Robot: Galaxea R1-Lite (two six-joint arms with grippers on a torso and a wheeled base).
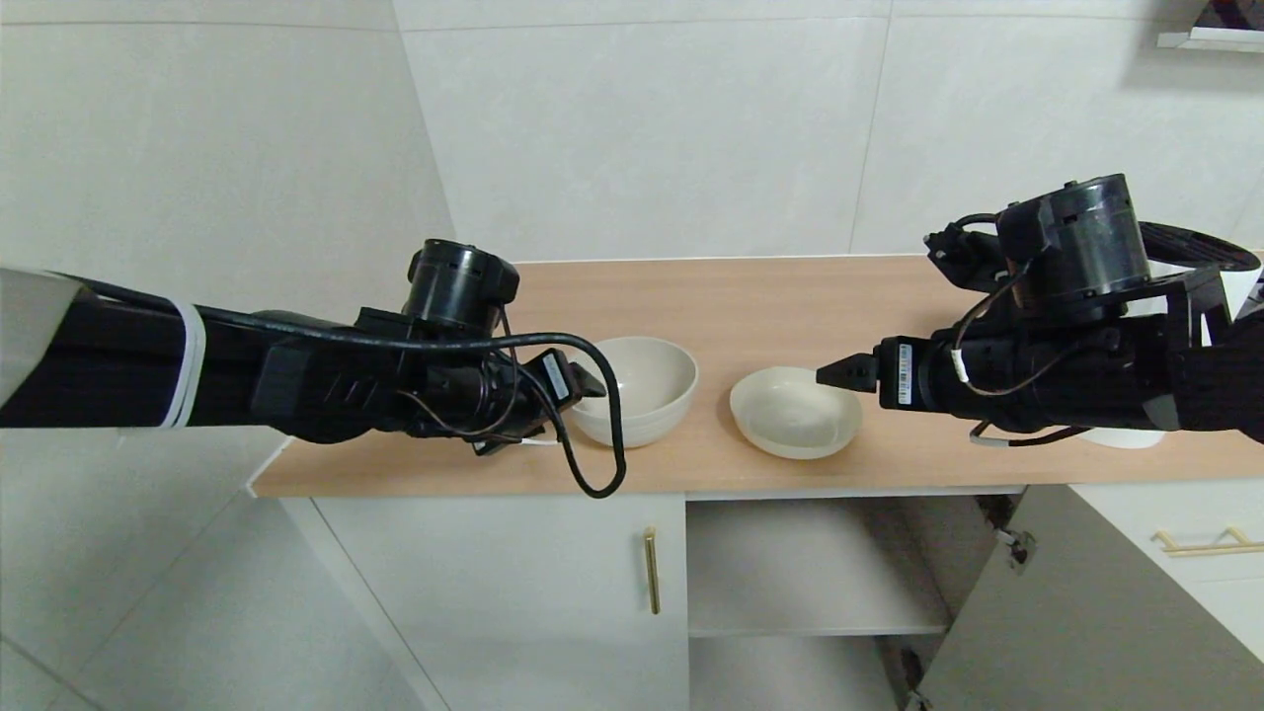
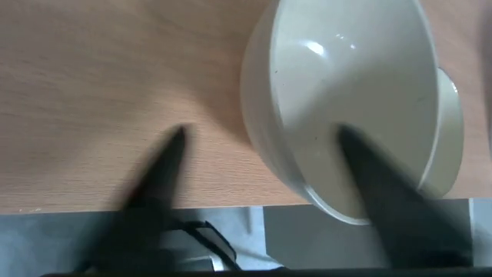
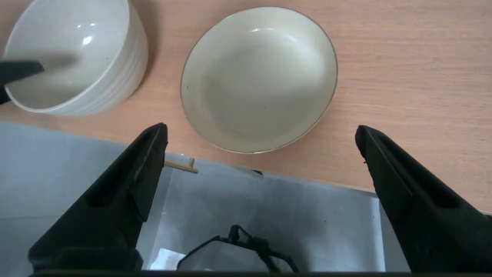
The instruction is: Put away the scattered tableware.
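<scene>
The deep ribbed bowl (image 1: 637, 390) stands on the wooden countertop (image 1: 770, 296), near its front edge. Its pale inside is bare apart from one finger of the left gripper (image 1: 591, 381). In the left wrist view that gripper (image 2: 261, 132) is spread open and straddles the bowl's (image 2: 346, 92) wall: one finger (image 2: 377, 181) reaches down inside and the other (image 2: 157, 181) is over the bare wood outside. Whether either finger touches the wall cannot be told.

Just beside it, toward the robot's right, lies the shallow bowl (image 1: 795, 412), also bare inside; the two bowls are close but apart. The right gripper (image 1: 841, 373) hangs over the shallow bowl's right rim. In the right wrist view its (image 3: 260, 131) fingers (image 3: 146, 161) are set wide apart, with the shallow bowl (image 3: 259, 77) lying just ahead of the gap between them and gripped by neither.

Below the counter, the cabinet (image 1: 494, 592) has one door (image 1: 1047, 612) swung open, showing a white shelf (image 1: 805, 624). The door beside it is closed and carries a gold handle (image 1: 650, 570).
</scene>
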